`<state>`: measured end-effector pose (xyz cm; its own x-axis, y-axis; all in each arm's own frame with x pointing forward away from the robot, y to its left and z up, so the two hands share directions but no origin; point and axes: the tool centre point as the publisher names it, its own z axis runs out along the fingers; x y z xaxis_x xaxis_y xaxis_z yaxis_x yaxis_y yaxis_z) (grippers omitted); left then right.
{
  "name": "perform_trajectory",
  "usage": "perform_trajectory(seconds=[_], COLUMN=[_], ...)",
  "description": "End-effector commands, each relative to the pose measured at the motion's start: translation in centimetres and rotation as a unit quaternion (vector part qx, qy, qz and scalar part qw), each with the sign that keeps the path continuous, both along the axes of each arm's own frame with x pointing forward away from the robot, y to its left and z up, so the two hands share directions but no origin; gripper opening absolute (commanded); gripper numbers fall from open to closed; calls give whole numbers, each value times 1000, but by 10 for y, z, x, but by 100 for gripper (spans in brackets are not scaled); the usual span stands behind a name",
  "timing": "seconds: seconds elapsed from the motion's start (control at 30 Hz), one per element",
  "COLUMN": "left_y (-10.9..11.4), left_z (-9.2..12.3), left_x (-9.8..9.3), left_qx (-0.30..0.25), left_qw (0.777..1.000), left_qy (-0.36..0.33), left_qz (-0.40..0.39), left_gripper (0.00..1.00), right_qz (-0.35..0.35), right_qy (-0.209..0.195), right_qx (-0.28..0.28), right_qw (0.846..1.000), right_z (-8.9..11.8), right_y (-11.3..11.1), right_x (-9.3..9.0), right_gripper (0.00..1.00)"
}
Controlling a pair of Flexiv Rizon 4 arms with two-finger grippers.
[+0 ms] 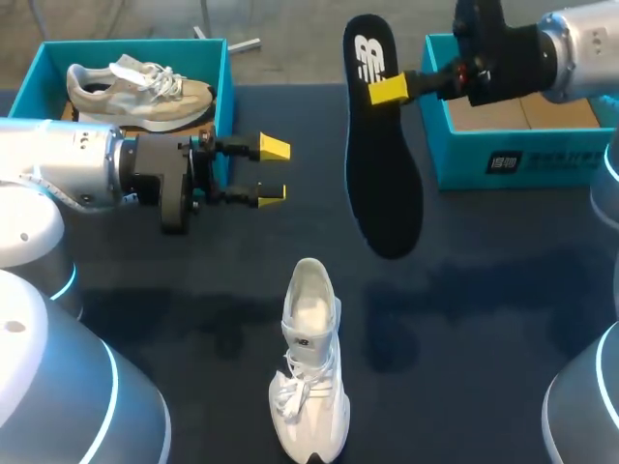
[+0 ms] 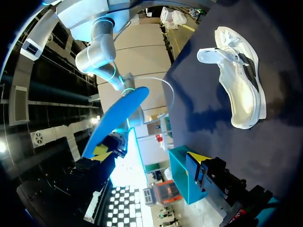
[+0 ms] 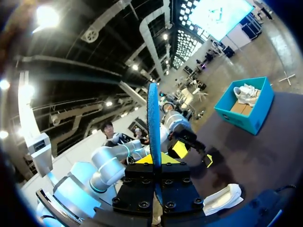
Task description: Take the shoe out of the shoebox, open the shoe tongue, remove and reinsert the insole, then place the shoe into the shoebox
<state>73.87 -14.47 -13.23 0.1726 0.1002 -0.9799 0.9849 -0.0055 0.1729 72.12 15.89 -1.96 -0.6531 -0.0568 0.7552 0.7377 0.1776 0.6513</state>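
Insole out; reinsertion is next.
Right gripper [image 1: 387,89] is clamped on the insole [image 1: 382,174] at its heel end, aloft beyond the white shoe [image 1: 309,362]. Left gripper [image 1: 273,171], beyond-left of the shoe, is spread wide and empty. Next, probably: feed the insole toe-first into the shoe's opening.

Dark navy table [image 1: 484,319]. White shoe [image 1: 311,362] upright on sole nr front edge, approx mid; toe twd robot, heel twd back, laces up. Left shoebox [image 1: 224,92], teal, open top, back-left corner. Right shoebox [image 1: 522,159], teal, open top, back-right. Boxes well apart; shoe apart from both.
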Motion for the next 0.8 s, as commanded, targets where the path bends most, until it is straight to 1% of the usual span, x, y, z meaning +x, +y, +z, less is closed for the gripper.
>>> perform_trajectory(seconds=[0.03, 0.17, 0.2, 0.3, 0.47, 0.5, 0.6, 0.67, 0.8], left_y=[-1, -1, -1, -1, -1, -1, -1, -1, -1], left_z=[-1, -1, -1, -1, -1, -1, -1, -1, -1], left_x=[0, 0, 0, 0, 0, 0, 0, 0, 0], left_qx=[-1, -1, -1, -1, -1, -1, -1, -1, -1], left_qw=[1000, 1000, 1000, 1000, 1000, 1000, 1000, 1000, 1000], left_qy=[-1, -1, -1, -1, -1, -1, -1, -1, -1], left_qz=[1, 1, 1, 1, 1, 1, 1, 1, 1], left_gripper=[100, 100, 100, 100, 100, 100, 100, 100, 100], right_qz=[11, 11, 8, -16, -59, -67, -108, -123, -144], right_qy=[0, 0, 7, 65, 132, 136, 178, 204, 233], right_qx=[-8, -8, -6, 14, 5, 2, 0, -10, -27], right_qw=[1000, 1000, 1000, 998, 989, 988, 978, 971, 961], right_z=[1, 1, -2, -14, -34, -36, -49, -57, -65], right_y=[3, 3, -1, -8, -10, -10, -11, -9, -1], right_x=[4, 4, 11, 29, 51, 53, 60, 63, 65], right_gripper=[0, 0, 0, 0, 0, 0, 0, 0, 0])
